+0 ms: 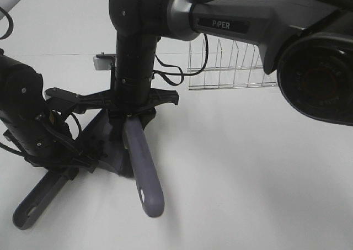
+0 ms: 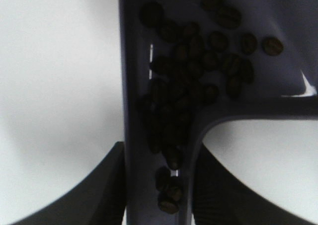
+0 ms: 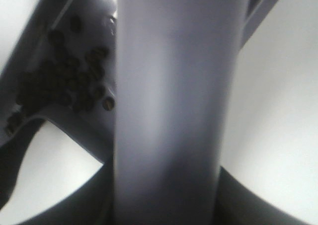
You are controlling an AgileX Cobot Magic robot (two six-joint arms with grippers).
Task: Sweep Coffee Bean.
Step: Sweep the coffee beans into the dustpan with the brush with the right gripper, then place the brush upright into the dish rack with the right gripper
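While the right arm (image 1: 242,24), its smooth casing stamped PiPER, fills the top of the high view and runs off the right edge, it covers a good part of the matte white table (image 1: 248,184). The black left arm (image 1: 22,112) is cut off at the left edge. A rack of thin wire (image 1: 231,68) stands on the table beyond the arms, one end hidden behind the right arm.

Low between the arms sits the dark grey plastic dustpan (image 1: 107,145); its pan is largely masked by both wrists, and only the rounded handle end with a hanging hole shows clearly. The brush (image 1: 144,173) shows as a thick, smooth, grey-violet handle, also holed at its tip; its head is out of sight beneath the wrist, and in the right wrist view the handle is a blurred column.

The left gripper (image 2: 158,200) is clamped on the dustpan's handle, its dark fingers only partly in frame. The right gripper (image 3: 164,205) is clamped on the brush handle.

The coffee beans (image 2: 189,71), small, dark, creased ovals, lie inside the dustpan, heaped at its throat and trailing down the handle's channel. Their number is hard to judge in the dim pile.
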